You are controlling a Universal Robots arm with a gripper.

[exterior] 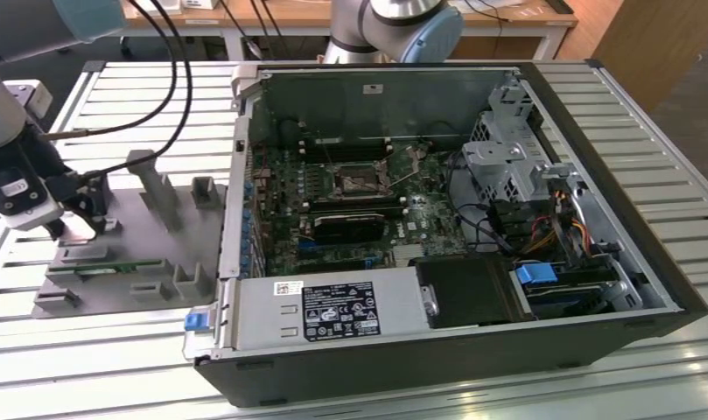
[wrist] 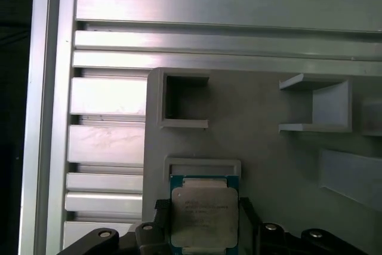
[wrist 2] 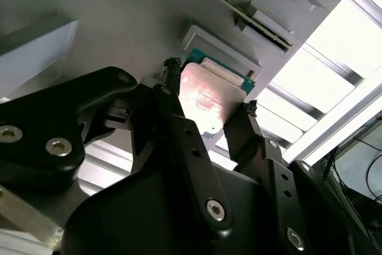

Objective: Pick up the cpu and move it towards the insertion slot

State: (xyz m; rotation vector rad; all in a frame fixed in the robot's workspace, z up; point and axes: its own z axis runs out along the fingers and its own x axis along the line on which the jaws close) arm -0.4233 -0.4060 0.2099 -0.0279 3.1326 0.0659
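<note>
The cpu [wrist: 205,216] is way over on the exterior view's left, silver top up at its little pocket on the grey fixture plate [exterior: 190,232], and the gripper [exterior: 80,227] is right down on it. In both wrist views the two black fingers [wrist 2: 179,123] straddle the chip and sit against two opposite edges. They look to be touching it, so I'd call that a narrow pinch on the cpu and nothing else in hand. The pocket's raised lip is just beside the chip's far edge in the first wrist view, and I honestly can't tell if the chip is off the plate or not. My read is that we're somewhere between the grab and the start of the lift. Going right, the plate butts up against the open computer case [exterior: 447,372]. The insertion slot [exterior: 360,182], the square socket with the shiny frame and dark centre, is in the middle of the motherboard, well apart from the chip, with the case wall between them. Further right there's a metal drive cage [exterior: 506,162] and a tangle of cables [exterior: 564,229]. If you ask me, any move from here calls for a straight lift clear of that lip, with the chip kept flat and the pinch firm, and enough height to get over the case wall.
</note>
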